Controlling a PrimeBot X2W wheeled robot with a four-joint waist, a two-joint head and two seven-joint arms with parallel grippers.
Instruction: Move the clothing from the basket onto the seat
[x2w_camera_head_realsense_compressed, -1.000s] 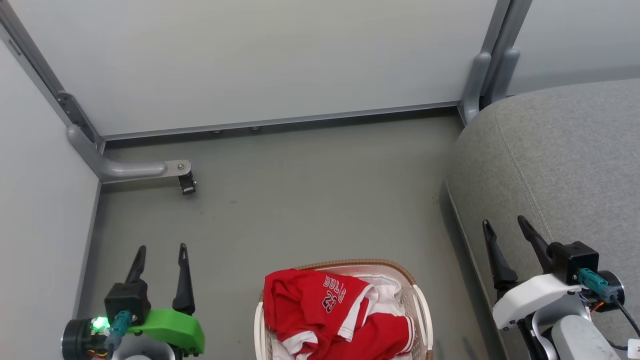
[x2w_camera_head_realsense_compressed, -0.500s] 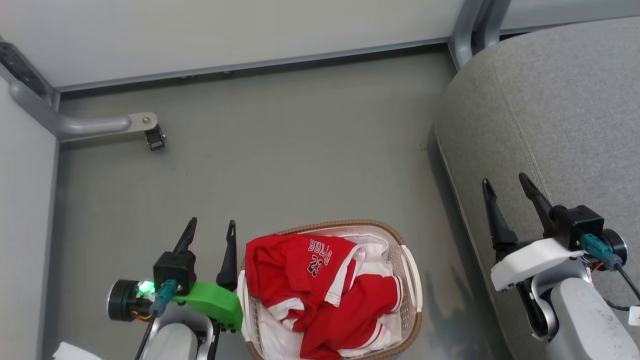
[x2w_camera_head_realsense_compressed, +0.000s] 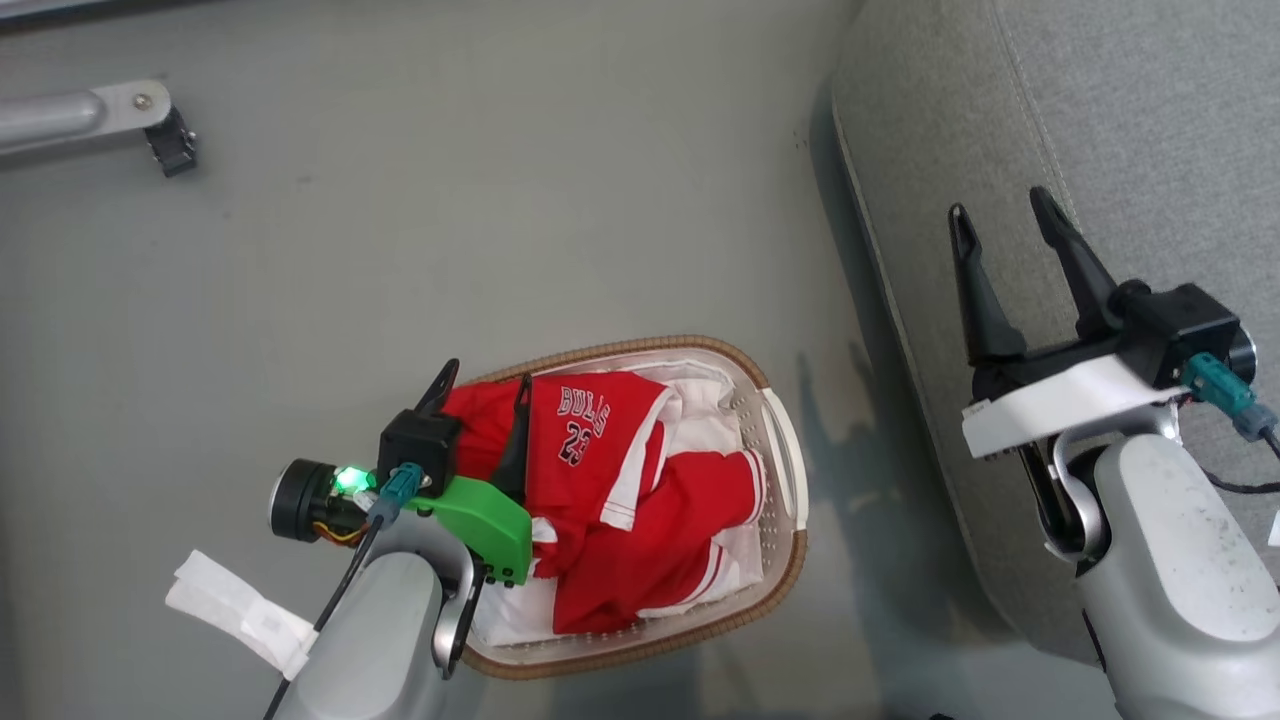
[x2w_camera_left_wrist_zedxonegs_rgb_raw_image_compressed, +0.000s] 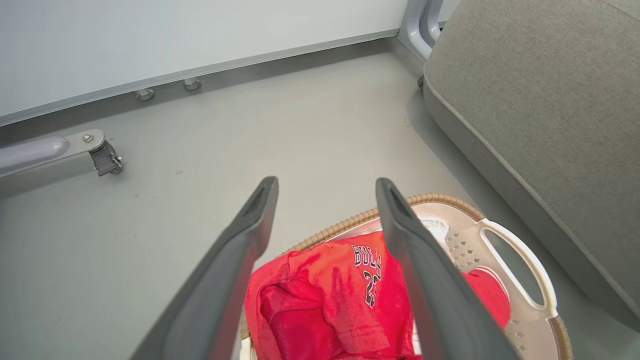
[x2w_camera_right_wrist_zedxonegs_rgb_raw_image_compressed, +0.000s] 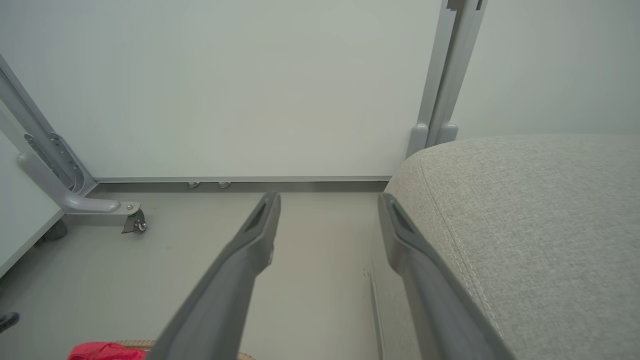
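The basket (x2w_camera_head_realsense_compressed: 783, 452) stands on the floor, low in the middle of the head view. It is an oval of white perforated plastic with a brown woven rim and side handles. The clothing (x2w_camera_head_realsense_compressed: 640, 505) lies heaped inside it, crumpled red fabric with white trim and stripes. The top piece shows "BULLS 23" in dark letters; there may be two garments, though the folds make that hard to say. The seat (x2w_camera_head_realsense_compressed: 1100, 120), a broad grey upholstered cushion with a stitched seam, takes up the upper right, near the basket but apart from it.
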